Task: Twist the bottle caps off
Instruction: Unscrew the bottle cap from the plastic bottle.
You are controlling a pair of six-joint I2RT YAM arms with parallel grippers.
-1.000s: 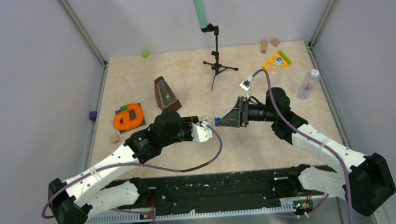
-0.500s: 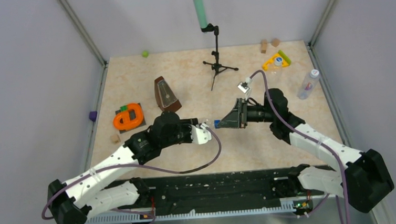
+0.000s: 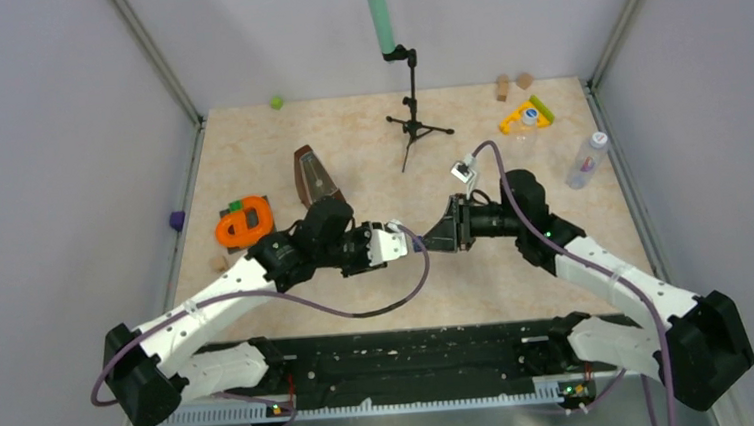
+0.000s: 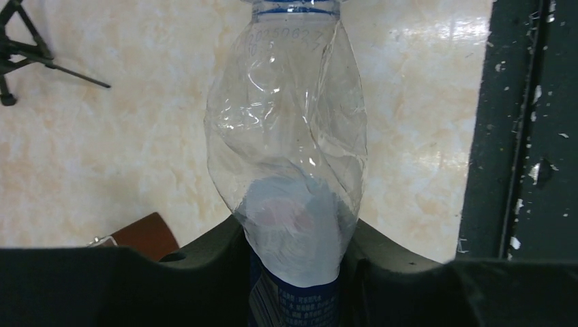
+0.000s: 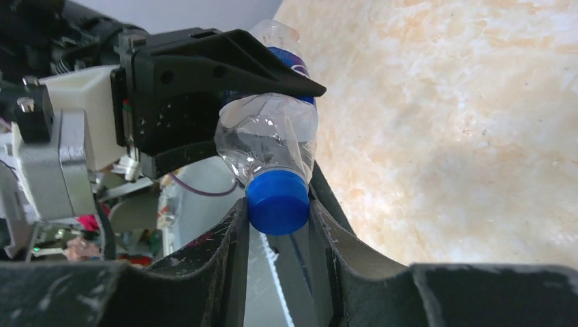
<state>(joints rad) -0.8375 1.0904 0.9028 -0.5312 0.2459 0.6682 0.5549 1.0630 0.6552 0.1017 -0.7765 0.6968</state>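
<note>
My left gripper (image 4: pixel 293 255) is shut on the labelled clear bottle (image 4: pixel 286 136), gripping its blue-and-white label and holding it level above the table. The bottle's upper part is crumpled. Its dark blue cap (image 5: pixel 277 202) sits between the fingers of my right gripper (image 5: pixel 276 225), which is shut on it. In the top view the two grippers, left (image 3: pixel 403 242) and right (image 3: pixel 429 239), meet tip to tip and the cap shows between them. A second bottle (image 3: pixel 584 166) with a white cap (image 3: pixel 599 140) stands at the right wall.
A brown metronome (image 3: pixel 314 177) and an orange ring toy (image 3: pixel 244 223) are behind the left arm. A microphone stand (image 3: pixel 413 120) is at the back centre. A yellow toy (image 3: pixel 525 115) and wooden blocks (image 3: pixel 502 88) are at the back right.
My left arm has turned a little with the bottle. The grippers have closed the gap, and the blue cap, seen at the right fingertips before, now sits between the right fingers.
</note>
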